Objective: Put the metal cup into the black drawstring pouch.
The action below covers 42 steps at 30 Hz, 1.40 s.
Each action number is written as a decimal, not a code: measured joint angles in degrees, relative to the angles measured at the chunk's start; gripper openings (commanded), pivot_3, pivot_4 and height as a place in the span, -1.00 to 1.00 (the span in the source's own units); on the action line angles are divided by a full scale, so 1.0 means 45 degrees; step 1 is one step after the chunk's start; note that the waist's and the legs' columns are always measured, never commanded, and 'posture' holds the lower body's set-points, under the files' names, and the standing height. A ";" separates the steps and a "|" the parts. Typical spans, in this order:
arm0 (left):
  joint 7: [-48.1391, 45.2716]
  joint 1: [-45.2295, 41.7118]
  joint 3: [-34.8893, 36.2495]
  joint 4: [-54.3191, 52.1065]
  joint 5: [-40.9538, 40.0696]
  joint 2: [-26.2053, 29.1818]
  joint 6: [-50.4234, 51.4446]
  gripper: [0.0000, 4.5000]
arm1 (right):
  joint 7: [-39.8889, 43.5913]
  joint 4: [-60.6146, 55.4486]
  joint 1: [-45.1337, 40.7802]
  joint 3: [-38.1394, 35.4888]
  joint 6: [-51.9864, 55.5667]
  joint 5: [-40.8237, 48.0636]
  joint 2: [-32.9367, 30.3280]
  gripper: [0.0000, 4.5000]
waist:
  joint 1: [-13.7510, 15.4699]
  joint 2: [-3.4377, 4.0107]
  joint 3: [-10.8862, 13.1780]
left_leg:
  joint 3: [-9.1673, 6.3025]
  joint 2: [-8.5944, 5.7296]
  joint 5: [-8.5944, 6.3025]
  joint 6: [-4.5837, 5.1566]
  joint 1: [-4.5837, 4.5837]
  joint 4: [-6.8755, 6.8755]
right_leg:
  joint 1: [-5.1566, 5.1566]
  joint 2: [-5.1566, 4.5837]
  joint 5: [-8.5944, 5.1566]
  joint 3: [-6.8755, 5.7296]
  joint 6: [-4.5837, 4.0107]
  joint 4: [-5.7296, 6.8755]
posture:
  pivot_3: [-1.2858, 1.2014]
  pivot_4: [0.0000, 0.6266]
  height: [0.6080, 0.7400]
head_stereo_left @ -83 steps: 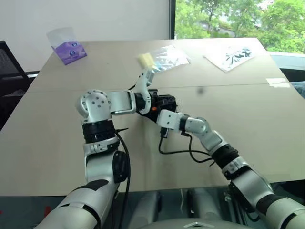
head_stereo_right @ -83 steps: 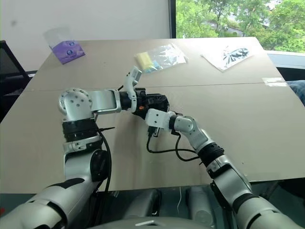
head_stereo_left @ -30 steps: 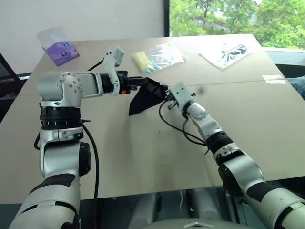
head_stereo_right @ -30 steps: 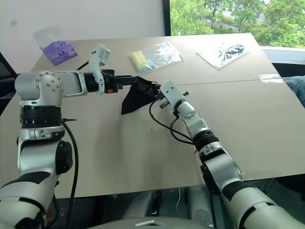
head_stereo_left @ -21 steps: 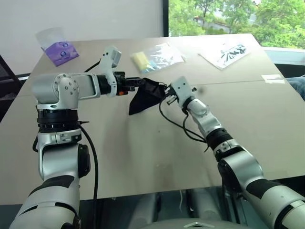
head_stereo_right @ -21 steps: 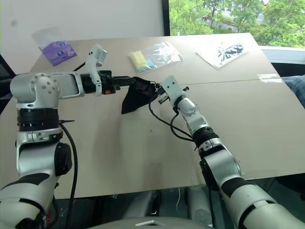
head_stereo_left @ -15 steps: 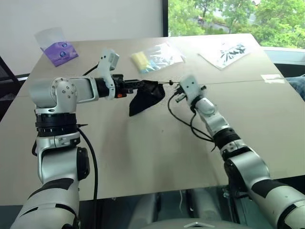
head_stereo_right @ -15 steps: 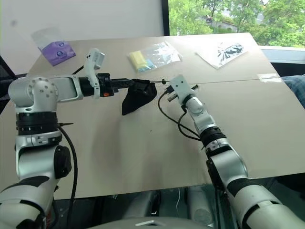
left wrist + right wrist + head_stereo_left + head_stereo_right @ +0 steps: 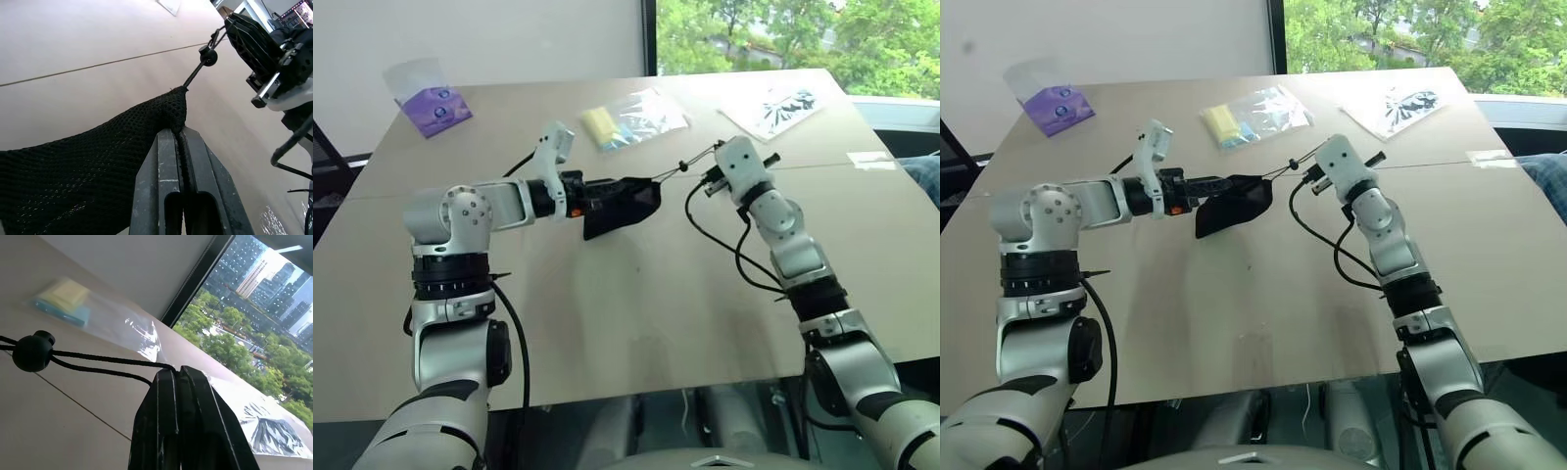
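The black drawstring pouch (image 9: 622, 204) hangs above the counter (image 9: 636, 304), stretched between the 2 claws. The left claw (image 9: 180, 134) is clamped tight on the mesh fabric at the pouch's mouth corner. The right claw (image 9: 177, 373) is pinched shut on the thin drawstring cord (image 9: 668, 174), which runs taut from the pouch through a small round cord stopper (image 9: 33, 351) to that claw. The metal cup cannot be made out; whether it sits inside the sagging pouch cannot be told from these views.

Judging from the taut cord, the step in hand looks like drawing the mouth closed. Risks from here:

1. If the right claw pulls harder, the thin cord may slip out of the pinch, since little of it is gripped.
2. The pull may drag the mesh out of the left claw, dropping the pouch to the counter.
3. If the cup is inside and the mouth tips downward, it could slide out before the mouth cinches.

Beyond the pouch, 1 clear bag with yellow and blue contents (image 9: 631, 119) lies well apart.
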 measured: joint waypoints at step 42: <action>-0.0964 0.1458 -0.2211 -0.2289 0.1260 -0.2504 -0.7497 0.98 | 0.3534 -0.8817 -0.0942 0.0458 0.6478 0.0556 -0.1190 -1.00 | 0.0594 -0.0001 0.0000 | -0.0011 -0.0006 -0.0001 0.0002 -0.0034 0.0046 | -0.0001 -0.0009 0.0001 -0.0023 0.0000 -0.0002 | 0.03 -0.52 1.00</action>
